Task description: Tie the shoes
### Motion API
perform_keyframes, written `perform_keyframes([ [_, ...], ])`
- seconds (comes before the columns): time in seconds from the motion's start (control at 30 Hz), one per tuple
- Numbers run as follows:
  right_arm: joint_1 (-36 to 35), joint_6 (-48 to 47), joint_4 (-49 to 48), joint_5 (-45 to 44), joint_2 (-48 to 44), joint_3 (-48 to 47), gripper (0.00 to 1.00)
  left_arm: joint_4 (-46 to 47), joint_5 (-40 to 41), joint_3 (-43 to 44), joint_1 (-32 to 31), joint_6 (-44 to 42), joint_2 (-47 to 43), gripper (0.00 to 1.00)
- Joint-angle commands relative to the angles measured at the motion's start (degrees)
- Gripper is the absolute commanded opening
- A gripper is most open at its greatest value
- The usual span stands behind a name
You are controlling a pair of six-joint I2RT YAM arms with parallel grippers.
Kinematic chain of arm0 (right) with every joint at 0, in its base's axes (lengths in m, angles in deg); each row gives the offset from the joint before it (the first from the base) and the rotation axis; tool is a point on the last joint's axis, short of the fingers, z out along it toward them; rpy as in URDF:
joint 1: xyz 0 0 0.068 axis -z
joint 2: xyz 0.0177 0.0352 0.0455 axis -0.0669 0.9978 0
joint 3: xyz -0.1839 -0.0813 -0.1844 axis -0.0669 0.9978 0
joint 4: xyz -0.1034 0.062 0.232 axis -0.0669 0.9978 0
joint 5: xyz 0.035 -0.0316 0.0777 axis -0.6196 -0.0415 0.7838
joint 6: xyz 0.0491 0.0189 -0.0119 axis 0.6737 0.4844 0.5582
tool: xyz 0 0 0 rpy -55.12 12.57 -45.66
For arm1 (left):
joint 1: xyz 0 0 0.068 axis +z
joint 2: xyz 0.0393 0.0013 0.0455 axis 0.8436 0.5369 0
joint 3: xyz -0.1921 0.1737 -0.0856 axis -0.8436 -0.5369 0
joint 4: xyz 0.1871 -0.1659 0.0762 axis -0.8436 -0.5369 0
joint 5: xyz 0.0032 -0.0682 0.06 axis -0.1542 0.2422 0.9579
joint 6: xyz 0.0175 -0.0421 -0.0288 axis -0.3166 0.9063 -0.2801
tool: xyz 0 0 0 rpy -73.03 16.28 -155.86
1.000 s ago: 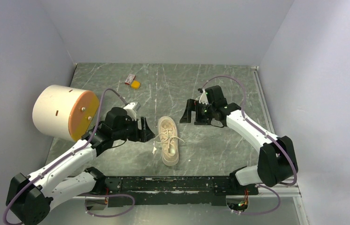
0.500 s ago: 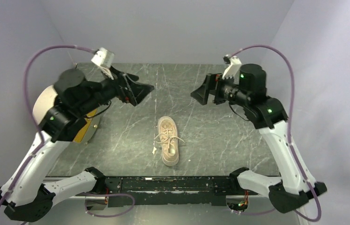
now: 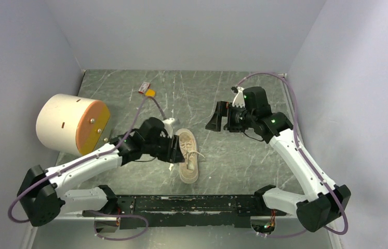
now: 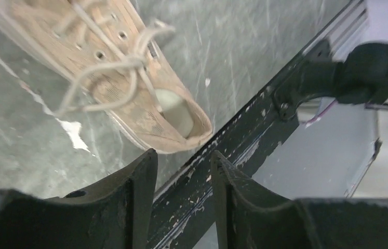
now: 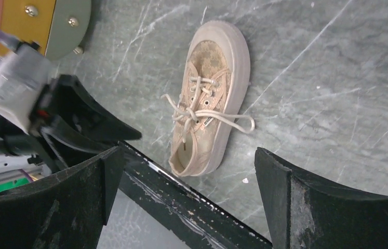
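Cream sneaker [image 3: 187, 155] lies low in mid-frame, laces [image 3: 196, 154] loose. L gripper [image 3: 175, 150] is just left of it, jaws a bit apart, holding nothing. R gripper [image 3: 214, 118], up & right, is wide open, empty. L gripper could bump the sneaker away or pinch air, b/c the laces are thin.

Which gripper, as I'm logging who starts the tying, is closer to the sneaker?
The left gripper: it is close beside the sneaker, while the right gripper, jaws wide open, hangs farther back.
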State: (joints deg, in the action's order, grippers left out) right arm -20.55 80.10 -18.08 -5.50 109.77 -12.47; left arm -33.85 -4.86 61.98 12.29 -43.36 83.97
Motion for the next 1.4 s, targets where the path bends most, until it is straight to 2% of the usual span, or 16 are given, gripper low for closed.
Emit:
perform_keyframes([
  [0.0, 0.0, 2.4, -4.0, 2.4, -1.0, 2.0, 1.00, 7.5, 7.8, 0.9, -7.9, 2.3, 3.7, 0.46],
  [0.07, 0.0, 2.6, -4.6, 2.9, -1.2, 2.4, 0.99, 5.8, 11.7, 3.0, -11.2, 0.7, 8.1, 0.44],
  [0.2, 0.0, 2.2, -4.2, 2.3, -1.8, 2.4, 0.99, 2.5, 17.1, 5.8, -12.8, -0.3, 13.1, 0.38],
  [0.3, 0.0, 1.9, -3.6, 1.4, -2.5, 2.5, 0.99, 1.4, 18.3, 6.1, -13.1, -0.4, 14.4, 0.39],
  [0.43, 0.0, 1.8, -3.4, 0.8, -3.1, 3.4, 0.99, 2.4, 20.2, 5.8, -13.1, -0.1, 15.3, 0.45],
  [0.53, 0.0, 2.1, -3.8, 0.9, -3.4, 4.0, 0.99, 2.5, 21.0, 6.9, -13.0, -1.0, 18.0, 0.45],
  [0.67, 0.0, 1.6, -3.0, 0.6, -3.4, 3.3, 0.99, 1.5, 22.1, 8.5, -13.0, -2.1, 20.4, 0.36],
  [0.9, 0.0, 1.7, -3.0, 0.5, -3.9, 4.5, 0.99, -1.1, 23.8, 10.5, -13.0, -4.2, 21.6, 0.08],
  [1.0, 0.0, 2.1, -3.6, 0.6, -3.7, 5.3, 0.99, -3.5, 24.6, 12.2, -13.0, -5.0, 20.5, 0.05],
  [1.2, 0.2, 4.6, -5.6, 4.7, 0.0, 9.0, 1.00, -8.1, 19.1, 13.9, -11.8, -5.5, 17.8, 0.05],
  [1.37, 0.3, 5.8, -9.1, 9.8, 7.0, 11.7, 1.00, -6.3, 10.9, 8.7, -9.0, -4.0, 14.2, 0.05],
])
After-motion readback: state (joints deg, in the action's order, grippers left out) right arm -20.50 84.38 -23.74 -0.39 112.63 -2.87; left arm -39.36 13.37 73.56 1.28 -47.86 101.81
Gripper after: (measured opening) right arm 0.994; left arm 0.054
